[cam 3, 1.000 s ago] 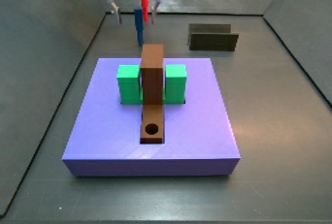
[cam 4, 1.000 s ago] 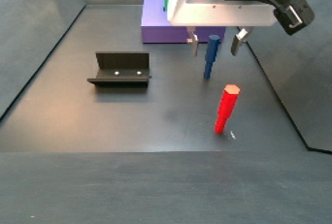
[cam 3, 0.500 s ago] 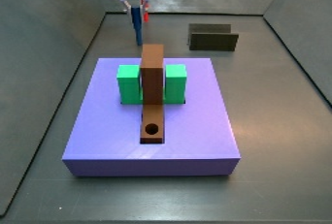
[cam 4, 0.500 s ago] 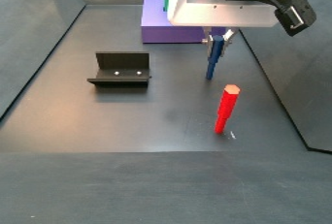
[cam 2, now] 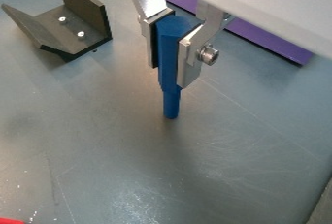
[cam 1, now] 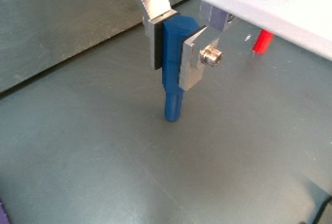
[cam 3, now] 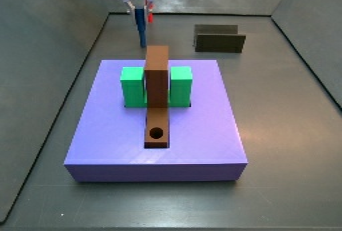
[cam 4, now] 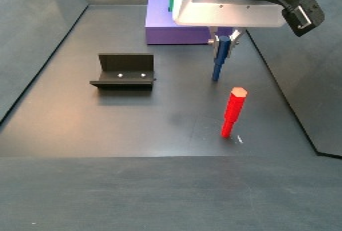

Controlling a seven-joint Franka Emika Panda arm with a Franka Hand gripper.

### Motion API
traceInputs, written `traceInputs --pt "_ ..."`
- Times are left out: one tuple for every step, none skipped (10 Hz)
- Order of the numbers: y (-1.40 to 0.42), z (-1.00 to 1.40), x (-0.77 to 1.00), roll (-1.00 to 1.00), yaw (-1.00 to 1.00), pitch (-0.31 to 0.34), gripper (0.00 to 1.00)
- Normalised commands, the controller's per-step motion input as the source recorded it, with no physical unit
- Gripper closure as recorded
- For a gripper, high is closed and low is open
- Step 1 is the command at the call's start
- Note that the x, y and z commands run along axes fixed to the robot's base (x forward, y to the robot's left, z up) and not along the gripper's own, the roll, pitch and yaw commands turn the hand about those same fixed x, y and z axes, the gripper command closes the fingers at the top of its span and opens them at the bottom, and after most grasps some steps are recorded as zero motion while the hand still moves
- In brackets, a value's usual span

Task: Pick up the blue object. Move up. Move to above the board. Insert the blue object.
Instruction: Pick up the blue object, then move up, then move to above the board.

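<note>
Gripper [cam 2: 173,42] clamped on upright blue stick [cam 2: 170,78], stick's lower end below the fingers [cam 1: 193,55], red stick [cam 4: 234,112] nearby, board [cam 3: 156,93] well apart.

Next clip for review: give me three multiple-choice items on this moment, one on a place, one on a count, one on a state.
1. Where does the red stick stand?
A. on the floor
B. on the purple platform
C. in the gripper

2. How many green blocks flank the board?
A. one
B. two
C. four

3. What is the gripper doing?
A. open over the fixture
B. shut on the blue object
C. shut on nothing

Answers: 1 A, a side view shows it upright on the floor; 2 B, one each side; 3 B, both wrist views show the fingers clamping it.
</note>
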Motion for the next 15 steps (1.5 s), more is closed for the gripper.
traceInputs --pt "0.00 0.00 0.00 0.00 0.00 0.000 1.00" --pt "0.00 0.00 0.00 0.00 0.00 0.000 1.00" --pt "0.00 0.00 0.00 0.00 0.00 0.000 1.00" --pt "0.00 0.00 0.00 0.00 0.00 0.000 1.00" --pt "0.00 0.00 0.00 0.00 0.00 0.000 1.00" --pt "0.00 0.00 0.00 0.00 0.00 0.000 1.00" --pt "0.00 0.00 0.00 0.00 0.00 0.000 1.00" --pt "0.00 0.83 0.00 0.00 0.00 0.000 1.00" --pt "-0.05 0.81 -0.03 -0.01 -0.02 0.019 1.00" --pt "-0.05 0.58 -0.08 -0.01 -0.01 0.054 1.00" --pt "-0.03 0.28 -0.05 -0.02 0.00 0.025 1.00" --pt "0.00 1.40 0.00 0.00 0.00 0.000 1.00" --pt "0.00 1.40 -0.02 -0.01 0.00 0.036 1.00" --pt "0.00 1.40 -0.04 -0.02 0.00 0.029 1.00" --pt "0.00 1.40 0.01 -0.03 0.00 0.016 1.00"
